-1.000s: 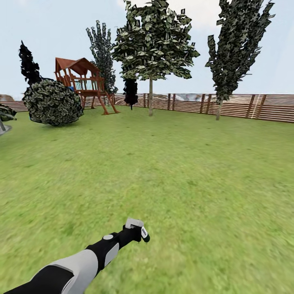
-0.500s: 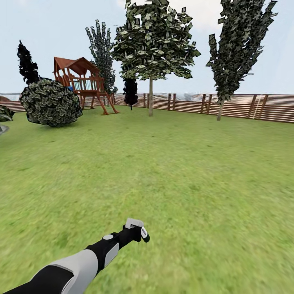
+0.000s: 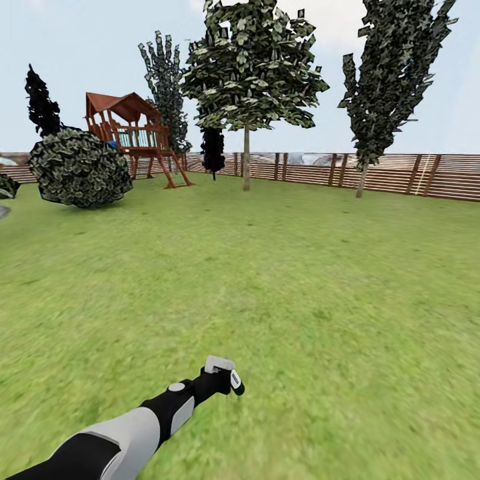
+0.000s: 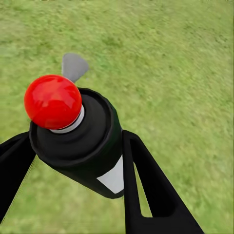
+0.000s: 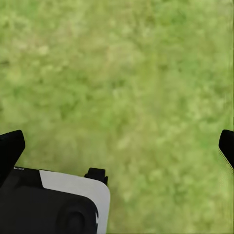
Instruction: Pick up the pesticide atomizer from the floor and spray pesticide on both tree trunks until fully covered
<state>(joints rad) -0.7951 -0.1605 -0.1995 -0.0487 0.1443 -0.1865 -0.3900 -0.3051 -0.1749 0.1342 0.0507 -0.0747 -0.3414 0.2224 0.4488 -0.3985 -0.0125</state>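
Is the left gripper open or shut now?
Shut: the left gripper has its fingers against both sides of the atomizer.

The left arm (image 3: pixel 127 430) reaches forward and slightly rightward from the lower left of the head view, held low. Its gripper (image 4: pixel 73 151) has both black fingers (image 4: pixel 144 185) pressed against the sides of the spray bottle (image 4: pixel 83 141), clamping it. The right gripper (image 5: pixel 117 141) has its fingertips (image 5: pixel 10 146) spread far apart with nothing between them.
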